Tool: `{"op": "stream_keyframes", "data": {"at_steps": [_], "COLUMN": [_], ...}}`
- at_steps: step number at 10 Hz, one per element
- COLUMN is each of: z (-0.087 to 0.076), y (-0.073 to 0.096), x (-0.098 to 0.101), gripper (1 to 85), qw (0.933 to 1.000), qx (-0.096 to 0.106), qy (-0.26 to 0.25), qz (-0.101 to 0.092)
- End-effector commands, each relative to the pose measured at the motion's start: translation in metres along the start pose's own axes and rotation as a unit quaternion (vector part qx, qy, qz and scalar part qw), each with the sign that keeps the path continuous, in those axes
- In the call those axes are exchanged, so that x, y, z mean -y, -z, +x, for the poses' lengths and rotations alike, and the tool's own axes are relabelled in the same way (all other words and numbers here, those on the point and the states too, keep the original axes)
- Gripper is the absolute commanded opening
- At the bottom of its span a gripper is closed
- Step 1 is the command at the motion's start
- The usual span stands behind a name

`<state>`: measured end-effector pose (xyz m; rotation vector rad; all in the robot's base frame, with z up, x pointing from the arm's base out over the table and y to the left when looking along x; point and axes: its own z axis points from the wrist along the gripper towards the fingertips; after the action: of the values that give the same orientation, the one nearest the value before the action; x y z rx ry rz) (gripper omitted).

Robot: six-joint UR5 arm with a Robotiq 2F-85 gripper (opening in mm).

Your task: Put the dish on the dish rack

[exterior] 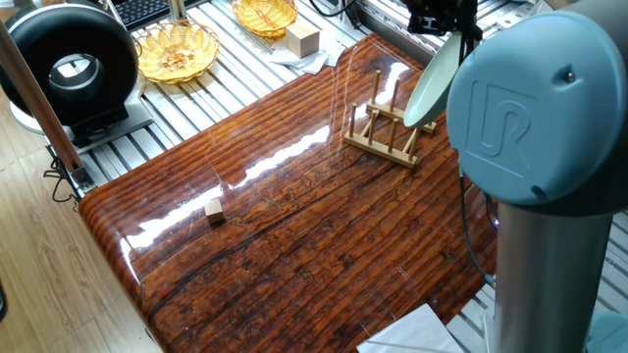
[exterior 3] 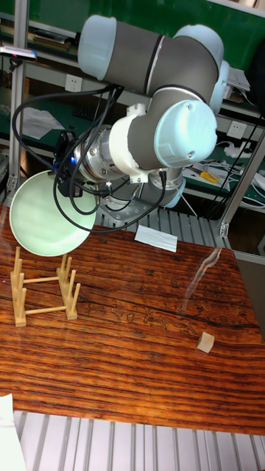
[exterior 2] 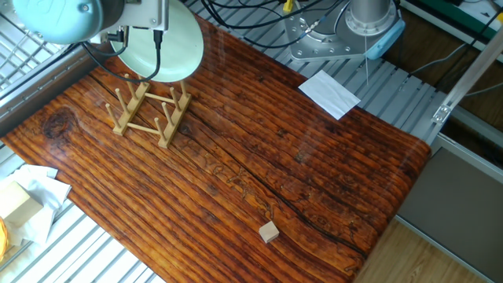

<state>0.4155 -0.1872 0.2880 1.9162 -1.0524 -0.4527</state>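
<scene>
The dish (exterior: 433, 76) (exterior 2: 171, 45) (exterior 3: 48, 214) is a pale mint-green plate held on edge, almost upright, in the air. My gripper (exterior 3: 72, 179) (exterior: 438, 17) is shut on its upper rim; in the other fixed view the arm hides the fingers. The dish rack (exterior: 387, 133) (exterior 2: 148, 115) (exterior 3: 43, 288), light wood with upright pegs, stands on the table just below the dish. The plate's lower edge hangs over the rack's far end, near the peg tops; whether it touches them I cannot tell.
A small wooden cube (exterior: 214, 209) (exterior 2: 269, 231) (exterior 3: 206, 340) lies far from the rack. Two wicker baskets (exterior: 177, 49) (exterior: 265, 15) and a wooden block (exterior: 302, 39) sit beyond the table edge. White paper (exterior 2: 330, 93) lies by the arm base. The arm's big joint (exterior: 530, 98) blocks part of the view.
</scene>
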Motion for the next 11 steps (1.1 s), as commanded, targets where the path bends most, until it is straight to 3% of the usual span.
{"op": "stream_keyframes", "data": {"at_steps": [1,11], "z": [0.002,0.007], "y": [0.001,-0.007], "x": [0.005,0.017], "gripper": [1.0,1.0], "qw": [1.0,0.9999], "qx": [-0.001,-0.011], "qy": [-0.003,-0.002], "qz": [0.006,0.012]}}
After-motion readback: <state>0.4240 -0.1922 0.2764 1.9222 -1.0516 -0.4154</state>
